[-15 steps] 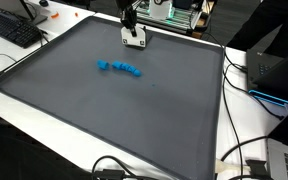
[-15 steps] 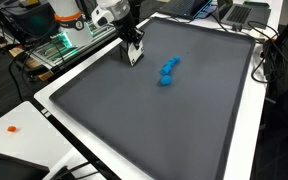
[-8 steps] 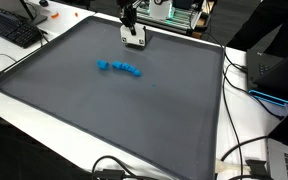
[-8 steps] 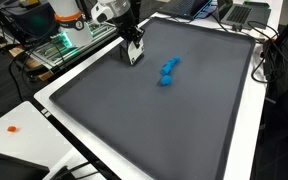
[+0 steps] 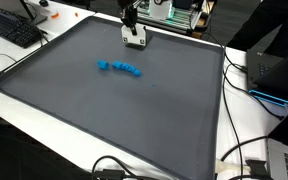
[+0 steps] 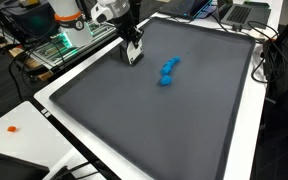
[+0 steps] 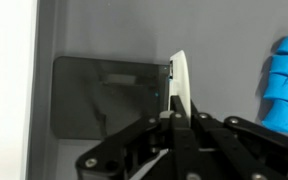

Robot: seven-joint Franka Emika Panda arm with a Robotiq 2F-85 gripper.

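White table (image 5: pixel 34 108) carries a dark grey mat (image 5: pixel 134 110). At the mat's far edge the hand (image 5: pixel 134 38) points down, its fingers closed on a thin white piece (image 7: pixel 181 80) standing on edge. A row of blue blocks (image 5: pixel 124 68) lies near the hand, untouched, to its right in the wrist view.

The white slab (image 7: pixel 180 85) is a thin, flat piece, standing upright and seen edge-on in the wrist view. It's pinched in the gripper (image 7: pixel 176 116), low over the dark mat (image 5: pixel 104 110) near one edge.
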